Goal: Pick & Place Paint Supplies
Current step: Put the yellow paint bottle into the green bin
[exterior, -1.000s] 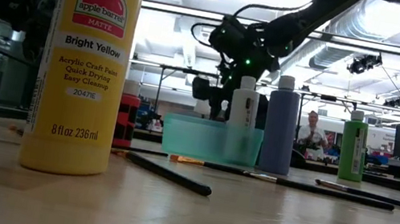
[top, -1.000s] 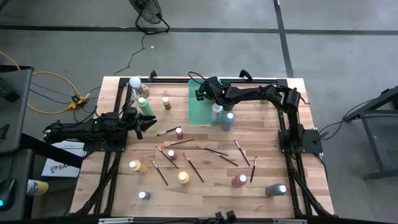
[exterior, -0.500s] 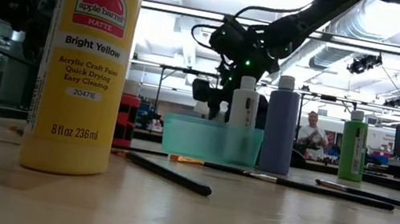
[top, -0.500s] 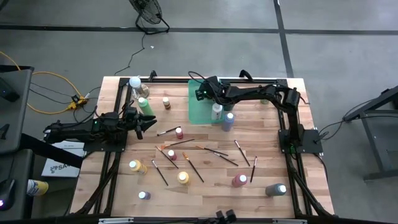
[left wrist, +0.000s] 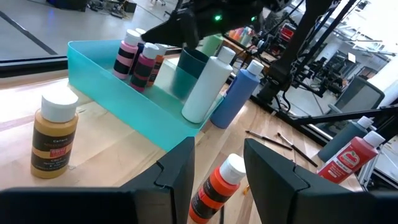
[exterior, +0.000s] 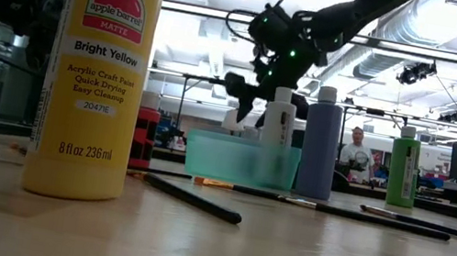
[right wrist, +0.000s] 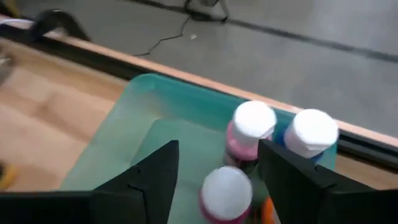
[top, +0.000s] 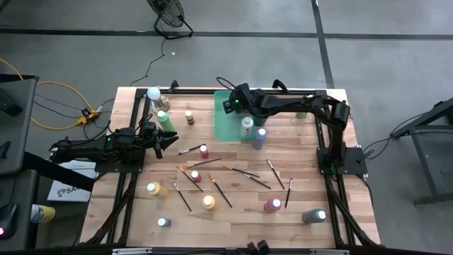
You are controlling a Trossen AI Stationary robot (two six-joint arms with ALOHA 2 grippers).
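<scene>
A teal tray [top: 228, 120] sits at the far middle of the table. A tall white bottle [top: 246, 126] stands in its near right corner, and small pink, white-capped bottles [right wrist: 252, 127] stand at its far end. My right gripper [top: 232, 103] hovers open above the tray [right wrist: 134, 124], left of the white bottle [exterior: 279, 118], touching nothing. My left gripper [top: 158, 142] waits open at the table's left. A small orange-red bottle [left wrist: 214, 190] stands ahead of it, between the lines of its fingers but apart from them. Paintbrushes [top: 241, 173] lie across the table's middle.
A blue bottle [top: 260, 137] stands just outside the tray's near right corner. Yellow [top: 209, 202], red [top: 272, 205], grey [top: 313, 215], purple [top: 163, 222], green [top: 164, 118] and ochre [top: 189, 116] bottles stand around the table. A clear object with a white ball top [top: 153, 94] is at the far left corner.
My right gripper has risen above the tray. The white bottle has stayed upright in the tray. My left arm has kept still.
</scene>
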